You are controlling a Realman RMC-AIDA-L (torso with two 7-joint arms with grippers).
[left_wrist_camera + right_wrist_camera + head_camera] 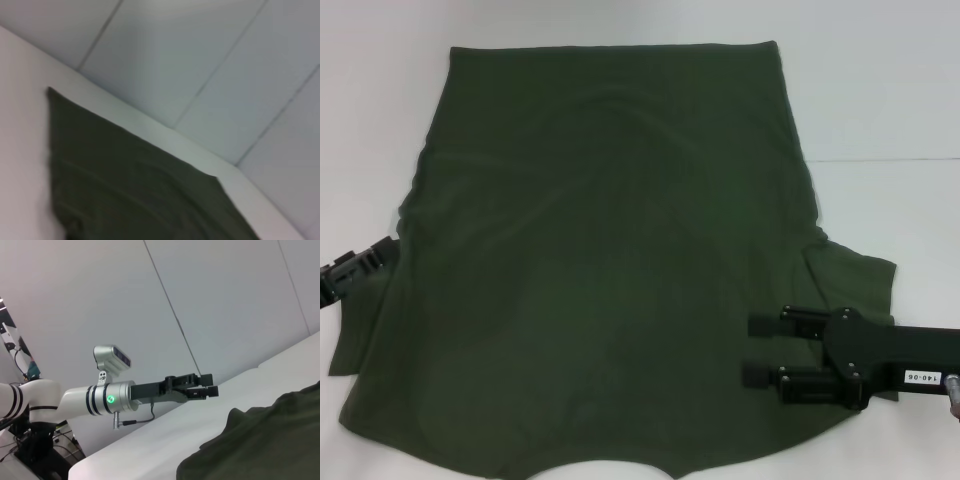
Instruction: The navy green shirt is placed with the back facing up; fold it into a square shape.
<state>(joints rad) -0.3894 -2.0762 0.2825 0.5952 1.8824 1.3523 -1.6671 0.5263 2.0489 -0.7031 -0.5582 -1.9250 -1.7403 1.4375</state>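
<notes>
dark olive-green cotton shirt [600, 260] lying flat, plain side up | right gripper [752, 350] hovering over its right edge, fingers spread wide | left gripper [360, 262] sitting at left edge, grip unclear

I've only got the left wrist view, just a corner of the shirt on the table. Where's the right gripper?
Observer: In the head view the right gripper is open over the shirt, near the sleeve on the robot's right.
Operator: And the left gripper?
Observer: The left gripper is at the shirt's opposite edge, by the other sleeve.
Operator: Any fold made?
Observer: None. The shirt lies spread out, plain side up, neckline toward the robot.
</notes>
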